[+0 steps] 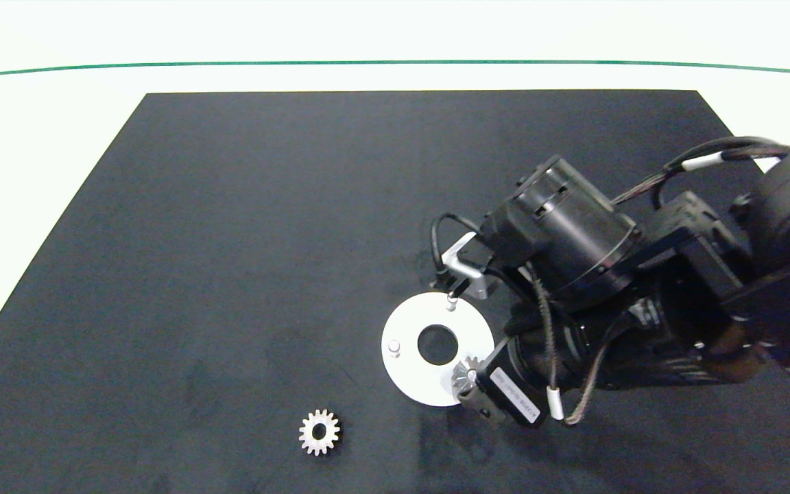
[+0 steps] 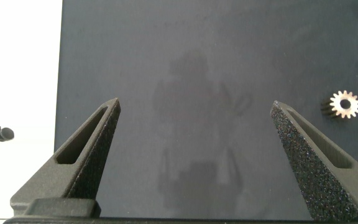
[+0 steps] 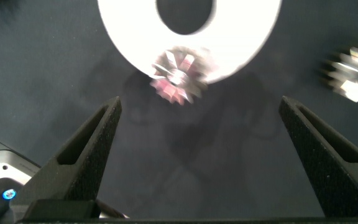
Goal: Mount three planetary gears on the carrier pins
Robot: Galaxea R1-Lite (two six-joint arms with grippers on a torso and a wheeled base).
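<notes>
Big black mat (image 1: 230, 240) covers the desk. Right gripper (image 3: 197, 155) hangs over the white disc's (image 1: 409, 322) near edge, fingers wide, holding nothing. Left gripper (image 2: 194, 155) is wide over bare mat. One gear (image 1: 465, 374) sits on the disc's rim, another (image 1: 319, 431) lies loose nearby. Two pins (image 1: 394, 348) stand bare.

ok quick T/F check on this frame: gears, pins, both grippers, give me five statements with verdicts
1. One gear sits at the white disc's rim near the right gripper. True.
2. The right gripper is shut on that gear. False: its fingers are spread wide, with the gear lying apart from them.
3. A loose gear lies on the black mat, off the disc. True.
4. All three carrier pins carry gears. False: two pins stand bare.
5. The left gripper holds a gear. False: it is open over bare mat.
</notes>
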